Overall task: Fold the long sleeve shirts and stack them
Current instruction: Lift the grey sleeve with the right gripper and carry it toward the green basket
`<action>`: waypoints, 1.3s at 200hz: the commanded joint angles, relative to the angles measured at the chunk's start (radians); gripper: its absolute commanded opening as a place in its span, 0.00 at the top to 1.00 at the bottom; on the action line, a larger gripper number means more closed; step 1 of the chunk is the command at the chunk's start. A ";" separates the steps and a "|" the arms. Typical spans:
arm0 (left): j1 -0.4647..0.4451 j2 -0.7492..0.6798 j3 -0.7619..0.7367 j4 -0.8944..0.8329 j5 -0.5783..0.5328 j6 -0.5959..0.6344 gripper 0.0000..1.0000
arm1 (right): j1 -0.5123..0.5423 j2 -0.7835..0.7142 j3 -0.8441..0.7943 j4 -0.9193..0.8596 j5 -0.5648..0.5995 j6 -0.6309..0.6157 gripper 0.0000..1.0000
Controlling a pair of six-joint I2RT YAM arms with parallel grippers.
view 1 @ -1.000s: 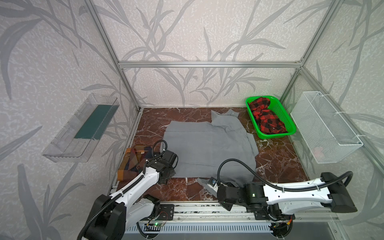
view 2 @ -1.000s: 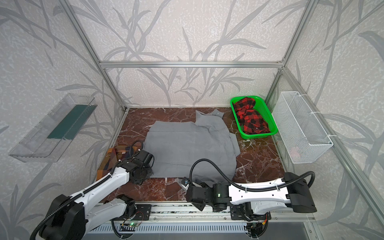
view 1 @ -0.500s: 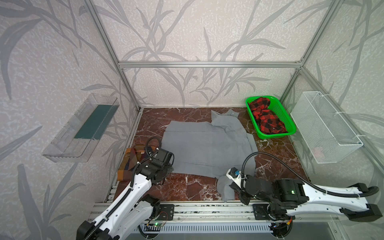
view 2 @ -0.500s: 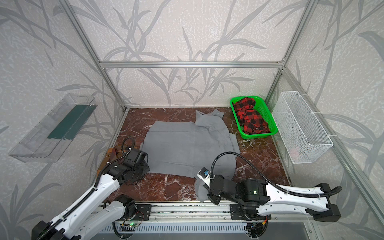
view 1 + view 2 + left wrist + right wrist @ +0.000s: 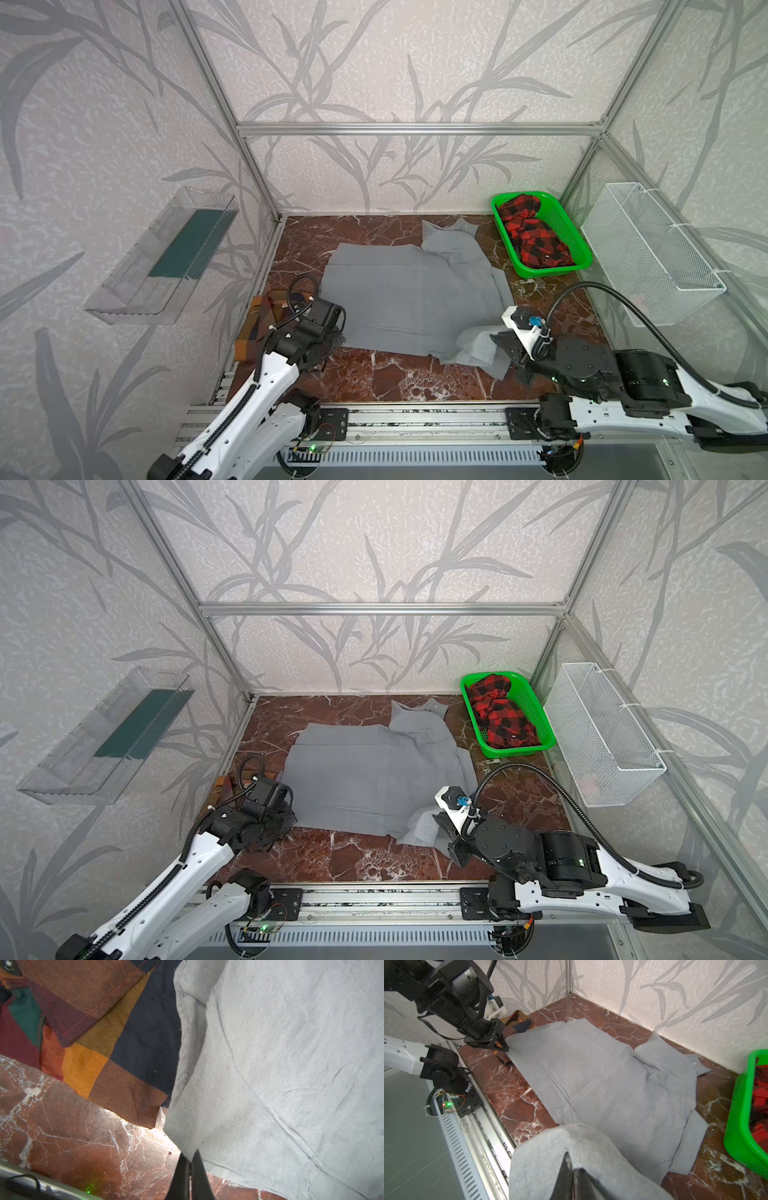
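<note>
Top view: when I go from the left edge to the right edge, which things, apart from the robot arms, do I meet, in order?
clear wall shelf → colour-block shirt → grey shirt → green basket → white wire basket

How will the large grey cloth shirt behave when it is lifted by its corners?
Probably floppy: the large grey cloth shirt drapes over the right hand in a hump. Probably light: the left hand holds its corner by a thin pinch. The middle would likely sag and drag.
</note>
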 commanded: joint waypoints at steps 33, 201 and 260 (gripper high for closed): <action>-0.003 -0.007 0.052 0.045 -0.031 0.021 1.00 | -0.029 0.027 0.073 0.043 0.160 -0.172 1.00; 0.012 0.194 0.138 0.145 -0.137 0.004 1.00 | -0.728 0.408 0.346 0.263 -0.386 -0.320 1.00; 0.063 0.292 0.161 0.179 -0.137 0.034 1.00 | -0.800 0.527 0.374 0.335 -0.407 -0.320 1.00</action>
